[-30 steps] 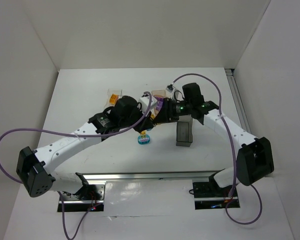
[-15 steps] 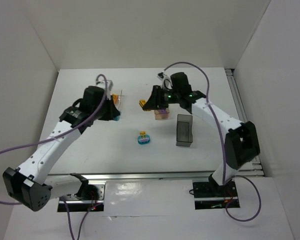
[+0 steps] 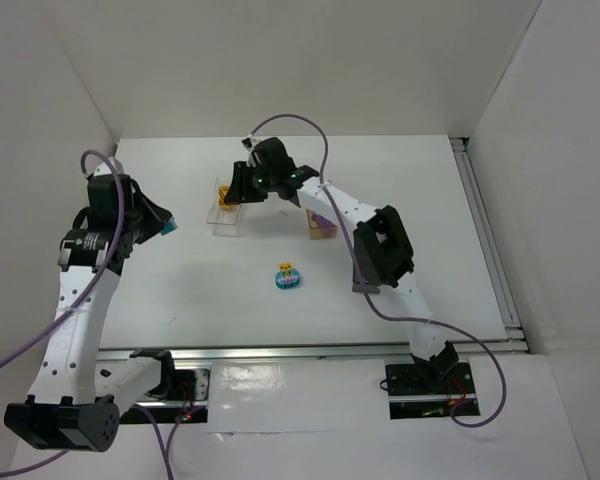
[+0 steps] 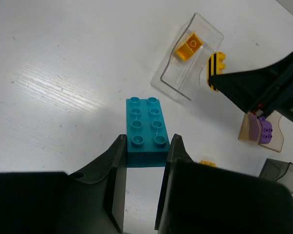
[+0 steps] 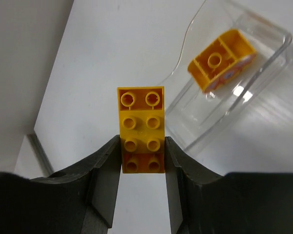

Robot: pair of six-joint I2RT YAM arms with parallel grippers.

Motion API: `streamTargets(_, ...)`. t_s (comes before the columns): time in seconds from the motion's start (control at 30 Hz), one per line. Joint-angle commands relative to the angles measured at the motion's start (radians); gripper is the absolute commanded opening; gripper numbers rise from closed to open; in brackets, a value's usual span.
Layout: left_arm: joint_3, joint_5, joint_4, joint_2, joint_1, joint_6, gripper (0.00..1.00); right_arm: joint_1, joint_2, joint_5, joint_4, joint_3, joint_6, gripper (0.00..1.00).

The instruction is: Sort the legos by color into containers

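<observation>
My left gripper [image 3: 163,226] is at the table's left, shut on a teal-blue lego [image 4: 146,130] held above the table. My right gripper [image 3: 230,192] reaches far left and is shut on a yellow-orange lego [image 5: 141,129], held just beside the clear container [image 3: 225,218]. That container [image 5: 254,83] holds one yellow-orange lego [image 5: 222,58]. The orange-tan container [image 3: 323,228] holds a purple lego [image 4: 261,131]. The dark grey container [image 4: 283,173] is mostly hidden under the right arm in the top view. A teal lego with a small yellow piece on it [image 3: 287,277] lies mid-table.
The right arm stretches across the middle of the table, over the grey and orange-tan containers. White walls stand at the left, back and right. A metal rail [image 3: 310,350] runs along the near edge.
The left arm swung back to the left with the teal lego. The right gripper moved left from the orange-tan container to beside the clear container, carrying the yellow-orange lego.
</observation>
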Motion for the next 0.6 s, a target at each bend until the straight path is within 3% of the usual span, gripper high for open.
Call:
streamTargets(0.0, 0.01, 0.065, 0.006, -0.004, 0.025, -0.026, 0.0, 0.021, 0.11, 0.066, -0.059, 0.204, 0.008, 0.33)
streamTargets(0.03, -0.001, 0.066, 0.006, -0.004, 0.025, -0.016, 0.0, 0.021, 0.137, 0.075, -0.091, 0.241, 0.008, 0.37)
streamTargets(0.1, -0.001, 0.088, 0.015, -0.004, 0.034, -0.006, 0.0, 0.021, 0.195, 0.075, -0.1, 0.314, 0.019, 0.6)
streamTargets(0.23, -0.001, 0.111, 0.024, -0.004, 0.034, 0.003, 0.0, 0.021, 0.188, 0.064, -0.1, 0.3, 0.019, 0.85)
streamTargets(0.37, -0.001, 0.154, 0.038, 0.006, 0.034, 0.03, 0.0, 0.021, 0.044, 0.116, -0.09, 0.157, -0.024, 0.83)
streamTargets(0.57, -0.01, 0.439, 0.145, 0.06, 0.034, 0.116, 0.0, 0.042, -0.456, 0.198, 0.1, -0.464, -0.084, 0.7)
